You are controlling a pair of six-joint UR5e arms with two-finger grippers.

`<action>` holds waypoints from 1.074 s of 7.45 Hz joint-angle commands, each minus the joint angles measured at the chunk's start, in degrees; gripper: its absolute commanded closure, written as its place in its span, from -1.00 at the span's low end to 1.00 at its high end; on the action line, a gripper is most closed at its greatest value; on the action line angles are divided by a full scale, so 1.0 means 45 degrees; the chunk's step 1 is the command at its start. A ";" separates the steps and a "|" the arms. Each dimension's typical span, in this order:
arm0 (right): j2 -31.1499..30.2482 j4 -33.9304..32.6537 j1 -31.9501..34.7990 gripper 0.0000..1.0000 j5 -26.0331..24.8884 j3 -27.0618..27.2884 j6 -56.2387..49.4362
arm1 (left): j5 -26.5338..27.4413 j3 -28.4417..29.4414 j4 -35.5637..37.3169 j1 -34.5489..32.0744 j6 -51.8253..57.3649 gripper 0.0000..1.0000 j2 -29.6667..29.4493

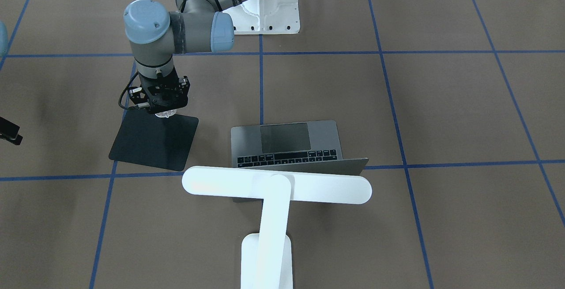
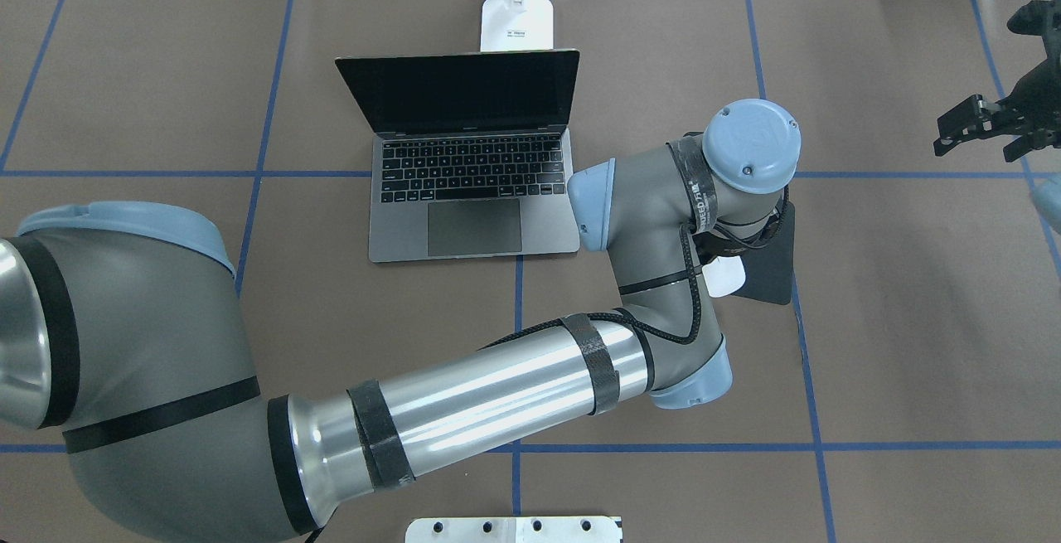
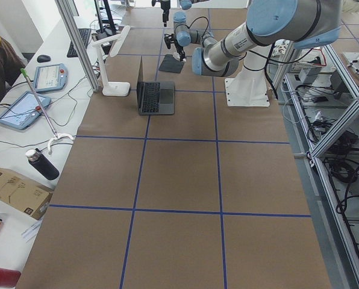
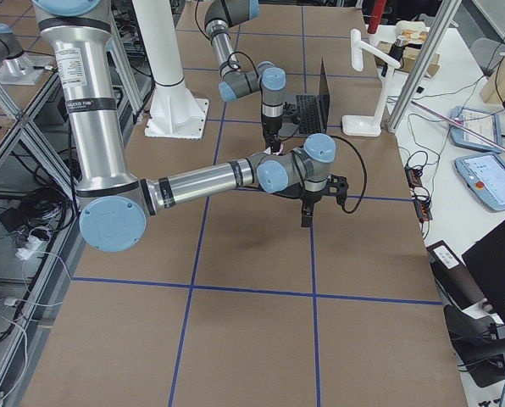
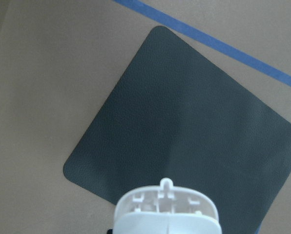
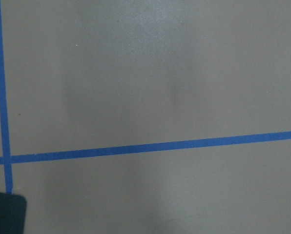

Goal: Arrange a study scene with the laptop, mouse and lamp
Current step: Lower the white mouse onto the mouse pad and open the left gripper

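My left gripper (image 1: 166, 109) reaches across the table and is shut on the white mouse (image 1: 167, 114). It holds the mouse a little above the black mouse pad (image 1: 154, 141), near the pad's robot-side edge. The left wrist view shows the mouse (image 5: 167, 210) over the pad (image 5: 184, 122). The open grey laptop (image 2: 472, 195) sits mid-table beside the pad. The white T-shaped lamp (image 1: 276, 185) stands behind the laptop's screen, with its base (image 2: 516, 22) at the far edge. My right gripper (image 2: 990, 124) hangs empty at the far right, and its fingers look open.
The white bolted arm pedestal (image 1: 265, 15) stands at the robot's side of the table. Blue tape lines (image 6: 150, 146) cross the brown table cover. Tablets, a bottle and a box lie on the side bench (image 3: 23, 108), off the work surface.
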 commanded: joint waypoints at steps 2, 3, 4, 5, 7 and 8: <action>0.0000 0.0000 0.0000 -1.00 0.0000 0.0018 0.0020 | 0.0772 0.0202 -0.0364 -0.0004 -0.0172 0.07 0.0011; 0.0019 0.0000 0.0000 -1.00 0.0000 -0.0001 0.0020 | 0.1025 0.0415 -0.0616 -0.0005 -0.0172 0.07 0.0011; 0.0019 0.0000 0.0000 -1.00 0.0000 0.0018 0.0020 | 0.1221 0.0650 -0.0832 -0.0005 -0.0172 -0.01 0.0011; 0.0019 0.0000 0.0000 -1.00 0.0039 0.0018 0.0020 | 0.1242 0.0652 -0.0834 -0.0005 -0.0192 -0.28 0.0011; 0.0019 0.0000 -0.0019 -1.00 0.0059 0.0018 0.0020 | 0.1262 0.0652 -0.0911 -0.0005 -0.0483 -0.71 0.0011; 0.0019 0.0000 -0.0019 -1.00 0.0059 0.0018 0.0020 | 0.1262 0.0652 -0.0912 -0.0024 -0.0794 -0.76 -0.0009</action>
